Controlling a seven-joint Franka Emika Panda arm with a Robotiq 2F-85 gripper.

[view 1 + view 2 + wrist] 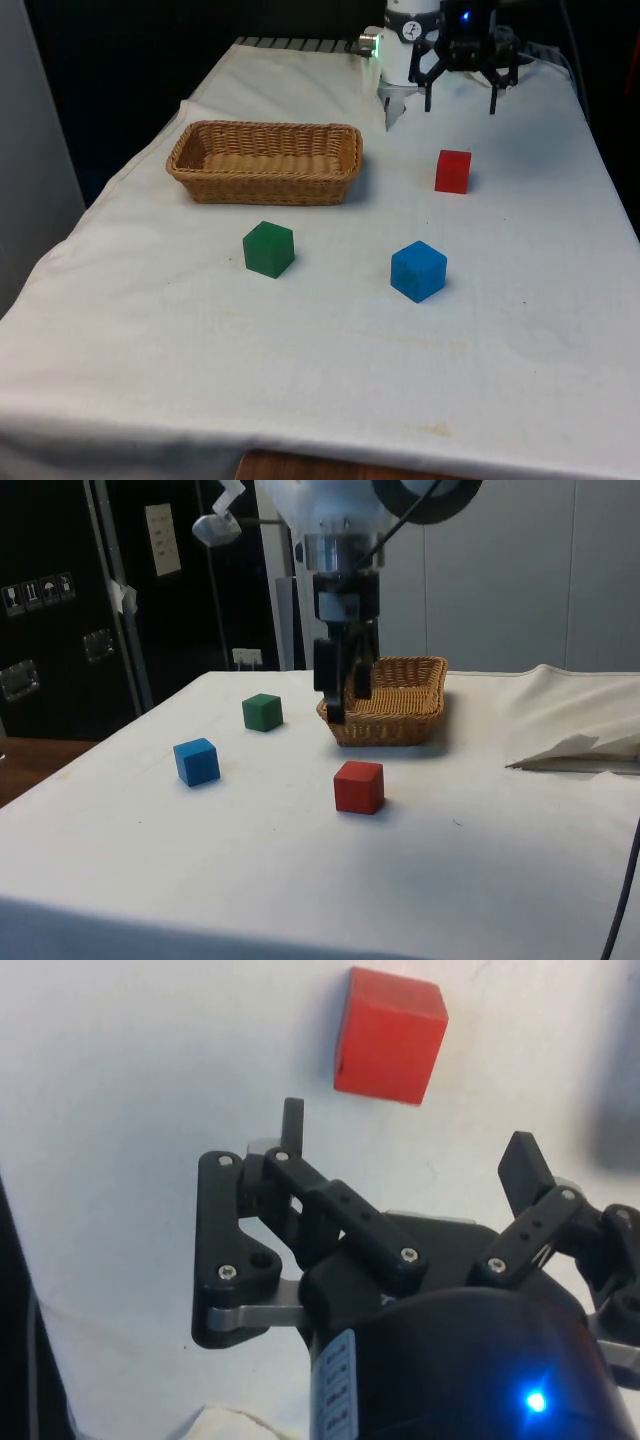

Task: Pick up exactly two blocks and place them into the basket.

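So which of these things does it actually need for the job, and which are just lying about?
Needed:
- wicker basket, nothing in it yet
- red block, nearest the gripper, whose fingers are open
- blue block
- green block
Only two of the three blocks go in.

Just lying about:
- white cloth covering the table
- crumpled fold of cloth

White cloth (300, 380) draped over desk, lightly wrinkled, bunched into a raised fold (575, 750) at one end in side view. Bare wooden desk edge (330, 468) peeking out beneath cloth's near hem. Dark cabinets (60, 600) behind, bearing small white labels (160, 538). Pale wall panels (520, 570) beside cabinets
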